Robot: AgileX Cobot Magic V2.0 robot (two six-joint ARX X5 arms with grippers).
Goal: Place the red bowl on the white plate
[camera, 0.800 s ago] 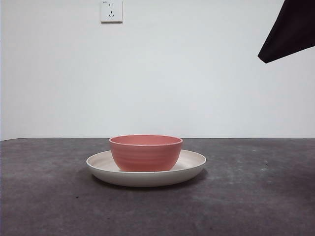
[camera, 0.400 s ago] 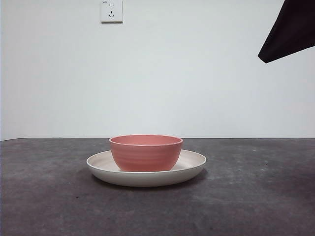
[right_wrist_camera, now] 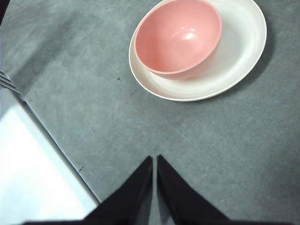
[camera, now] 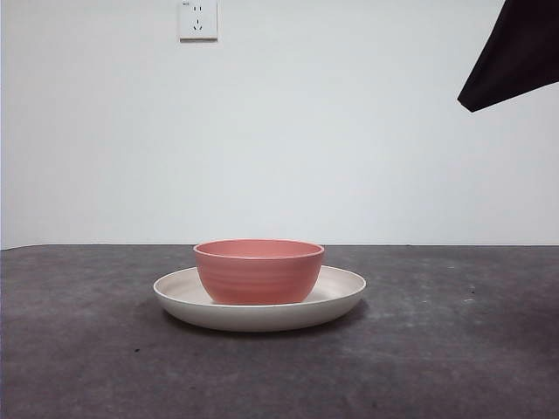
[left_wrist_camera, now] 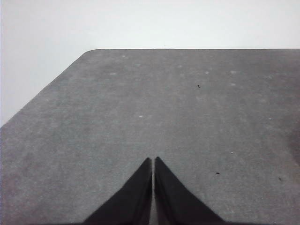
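Nothing has moved since the earlier frames: across all three front views the bowl, the plate and the dark arm tip sit in the same spots. One red bowl (camera: 258,271) stands upright inside one white plate (camera: 342,294), resting on the plate's floor and set about midway across it in the front view, so about equal bare plate shows on each side. The plate lies flat on the grey counter (camera: 454,349). In the right wrist view the bowl (right_wrist_camera: 178,37) is empty, and it touches the plate (right_wrist_camera: 234,51) only from within, with a crescent of cream rim showing around it. The right end effector (right_wrist_camera: 154,161) hangs above bare counter, well apart from the plate, its two black jaws pressed together with only a thin seam between them and nothing gripped. The left end effector (left_wrist_camera: 153,163) is likewise closed on nothing, over an empty stretch of counter near a rounded corner. One black arm tip (camera: 515,52) shows at the front view's upper right corner. One wall socket (camera: 198,19) sits high on the white wall.
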